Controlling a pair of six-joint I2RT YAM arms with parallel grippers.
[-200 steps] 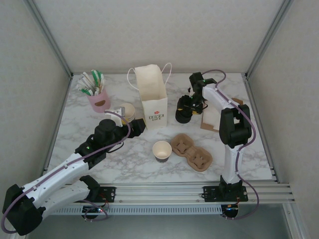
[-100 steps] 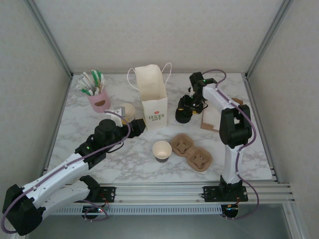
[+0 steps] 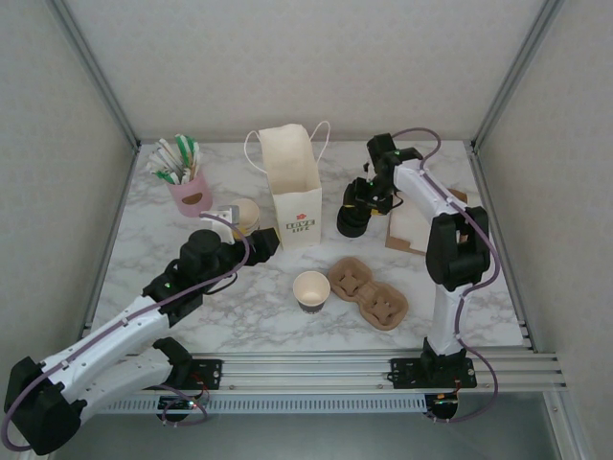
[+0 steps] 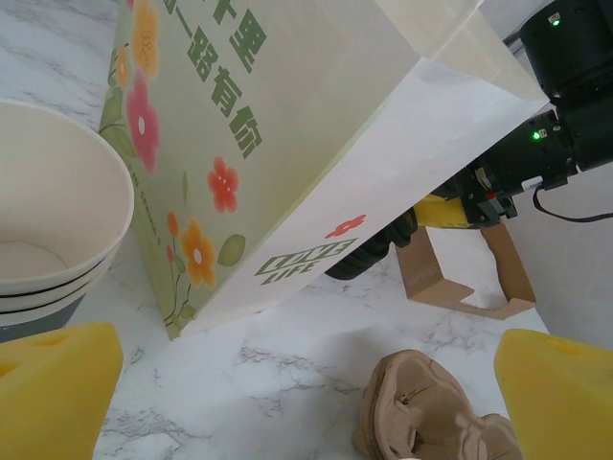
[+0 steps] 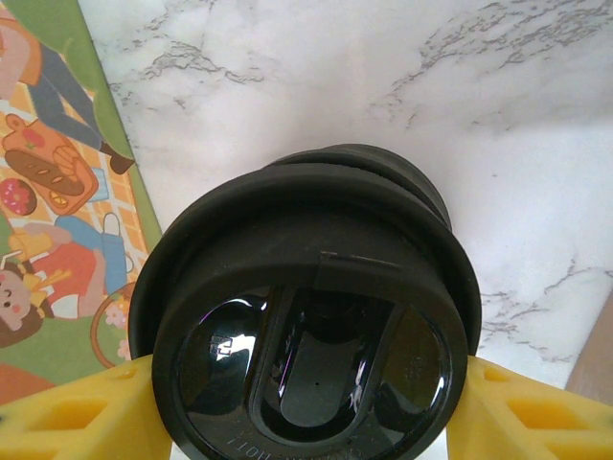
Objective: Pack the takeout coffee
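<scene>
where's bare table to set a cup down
Free: front right corner of the table, right of the cup carrier; back strip between the stick cup and bag. Crowded: both sides of the bag, by the black container and cup stack.

The right gripper (image 3: pixel 368 195) is edging upward, gripping the black stack (image 3: pixel 351 222). The right arm's elbow (image 3: pixel 458 244) is shifting right, and the cable loop (image 3: pixel 426 134) is swinging farther right. The yellow pads (image 5: pixel 67 412) are closing against the black lid (image 5: pixel 306 316).
</scene>
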